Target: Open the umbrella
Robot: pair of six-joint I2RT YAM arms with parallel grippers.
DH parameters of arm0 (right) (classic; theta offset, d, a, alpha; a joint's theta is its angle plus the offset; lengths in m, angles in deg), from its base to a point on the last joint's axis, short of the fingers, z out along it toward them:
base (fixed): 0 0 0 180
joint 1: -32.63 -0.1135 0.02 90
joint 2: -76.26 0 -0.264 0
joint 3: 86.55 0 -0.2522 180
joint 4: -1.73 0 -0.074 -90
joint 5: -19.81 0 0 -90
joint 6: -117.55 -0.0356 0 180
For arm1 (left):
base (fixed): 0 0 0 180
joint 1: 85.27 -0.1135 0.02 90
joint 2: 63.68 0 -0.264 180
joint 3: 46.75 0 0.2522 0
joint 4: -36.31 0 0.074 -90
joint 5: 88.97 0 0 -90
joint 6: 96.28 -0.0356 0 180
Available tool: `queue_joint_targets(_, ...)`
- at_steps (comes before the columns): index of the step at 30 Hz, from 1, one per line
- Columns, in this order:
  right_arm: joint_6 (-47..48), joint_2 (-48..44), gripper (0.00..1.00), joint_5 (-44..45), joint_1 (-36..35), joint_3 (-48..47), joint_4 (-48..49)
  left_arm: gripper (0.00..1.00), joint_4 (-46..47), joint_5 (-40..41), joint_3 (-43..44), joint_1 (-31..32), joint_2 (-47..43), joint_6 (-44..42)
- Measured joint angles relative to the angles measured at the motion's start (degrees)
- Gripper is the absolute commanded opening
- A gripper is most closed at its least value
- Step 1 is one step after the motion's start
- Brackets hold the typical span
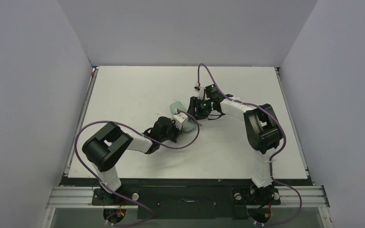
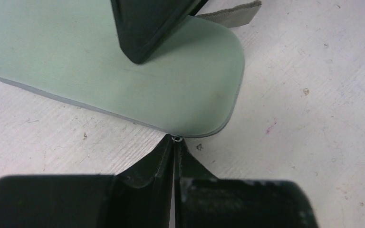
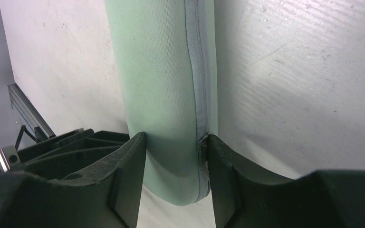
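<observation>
top view / table (image 1: 138,90): white board; your two arms reach in and meet near its middle.
top view / sleeve (image 1: 175,108): pale green, lying flat on the table between the two tool heads.
top view / left gripper (image 1: 179,119): at the sleeve's near end; too small here for you to read its jaws.
top view / right gripper (image 1: 191,110): at the sleeve's right side, touching it.
top view / umbrella: hidden in every view; you see only the sleeve and cannot tell whether the umbrella lies inside.
left wrist / left gripper (image 2: 175,142): fingertips clenched together with no gap, set against the rounded corner of the sleeve (image 2: 100,90).
left wrist / metal bit (image 2: 176,138): tiny and bright, right at those tips on the sleeve's rim; you cannot tell whether it is pinched.
left wrist / right gripper's finger (image 2: 145,28): dark, resting on the sleeve's top face.
left wrist / strap (image 2: 235,12): grey-tan fabric strip showing past the sleeve's far edge, on the table.
right wrist / right gripper (image 3: 177,147): clamped on the rounded end of the sleeve (image 3: 157,71), one finger on each side, fabric squeezed between.
right wrist / zip seam (image 3: 198,71): grey, running along the sleeve's right edge to the right-hand finger.
</observation>
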Motion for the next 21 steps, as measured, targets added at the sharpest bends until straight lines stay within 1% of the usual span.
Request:
queue_joint_targets(8,5.8,0.0,0.00,-3.1,0.2,-0.8,-4.0,0.00,0.5,-0.7,-0.1,-1.9,0.0,-1.6)
queue_joint_targets(13,12.5,0.7,0.00,-5.3,0.3,-3.2,-10.7,0.00,0.5,-1.6,-0.1,-3.1,0.0,-2.4)
queue_joint_targets(21,23.7,3.1,0.00,-7.1,0.3,-8.8,-22.4,0.00,-0.5,-3.3,0.3,-6.7,0.0,-2.6)
